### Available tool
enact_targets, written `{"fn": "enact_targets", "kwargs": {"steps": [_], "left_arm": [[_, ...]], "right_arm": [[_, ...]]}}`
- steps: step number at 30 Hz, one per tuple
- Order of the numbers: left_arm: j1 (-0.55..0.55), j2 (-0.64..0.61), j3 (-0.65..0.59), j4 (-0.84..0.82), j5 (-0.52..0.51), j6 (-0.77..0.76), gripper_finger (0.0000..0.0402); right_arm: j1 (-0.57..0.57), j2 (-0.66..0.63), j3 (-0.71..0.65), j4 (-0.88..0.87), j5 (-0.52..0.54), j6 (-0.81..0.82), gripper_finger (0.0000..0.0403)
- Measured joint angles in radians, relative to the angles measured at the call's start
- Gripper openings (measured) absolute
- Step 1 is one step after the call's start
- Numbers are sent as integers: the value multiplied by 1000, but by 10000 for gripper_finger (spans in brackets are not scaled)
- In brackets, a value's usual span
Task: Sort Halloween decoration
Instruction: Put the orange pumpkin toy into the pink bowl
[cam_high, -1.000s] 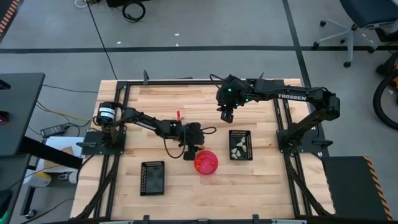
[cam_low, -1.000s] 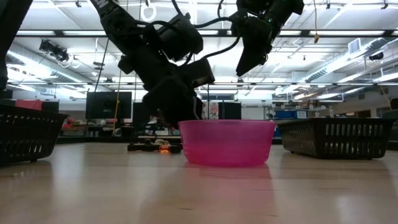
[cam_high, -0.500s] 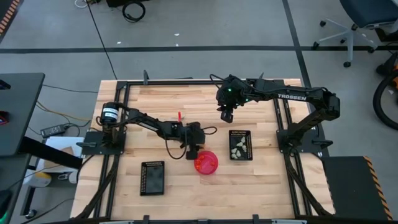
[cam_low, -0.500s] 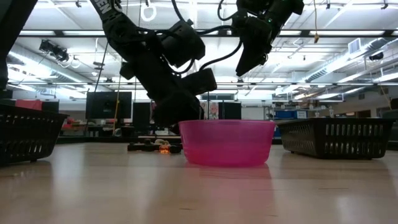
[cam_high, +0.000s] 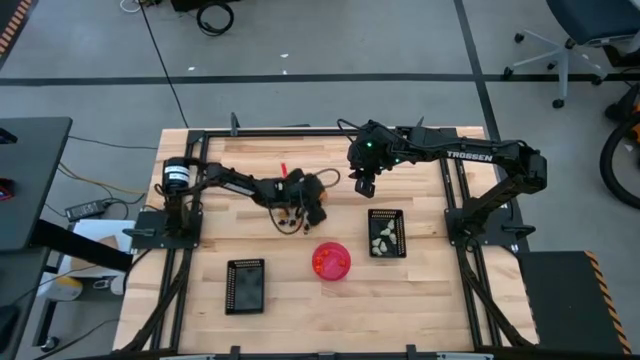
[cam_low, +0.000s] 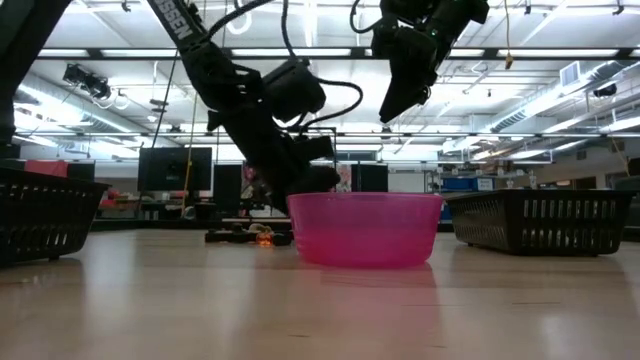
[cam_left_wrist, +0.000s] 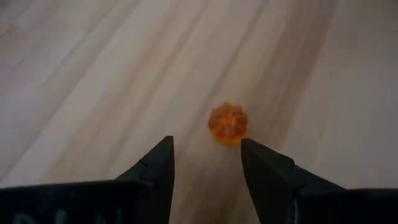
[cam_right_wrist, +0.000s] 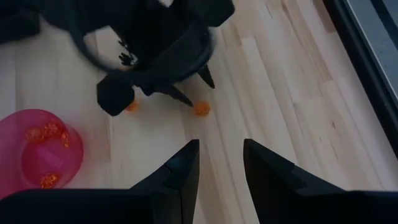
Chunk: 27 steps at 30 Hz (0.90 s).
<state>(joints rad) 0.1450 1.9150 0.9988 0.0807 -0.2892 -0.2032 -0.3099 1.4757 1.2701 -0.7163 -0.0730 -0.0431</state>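
I read one marking only: white "TROSSEN" lettering on the dark right arm's forearm link (cam_high: 468, 156). I could read nothing else.

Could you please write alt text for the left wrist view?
A small orange piece lies on the pale wooden table, just ahead of the open left gripper. The gripper's two dark fingers frame bare wood, and the piece sits nearer one finger, untouched.

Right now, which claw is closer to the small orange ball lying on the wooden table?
Left. The left claw hangs open just short of the small orange ball. The right claw waits higher up, farther across the table.
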Motion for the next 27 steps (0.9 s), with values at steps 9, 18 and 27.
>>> {"fn": "enact_targets", "kwargs": {"steps": [9, 18, 27], "left_arm": [[-2, -196, 0, -100, 49, -65, 144], [-138, -362, 0, -167, -62, -125, 115], [-222, -452, 0, -159, -71, -253, 114]], "right_arm": [[-97, 0, -129, 312, -249, -87, 129], [-130, 78, -398, 846, -366, -144, 129], [-186, 365, -405, 1081, -681, -136, 132]]}}
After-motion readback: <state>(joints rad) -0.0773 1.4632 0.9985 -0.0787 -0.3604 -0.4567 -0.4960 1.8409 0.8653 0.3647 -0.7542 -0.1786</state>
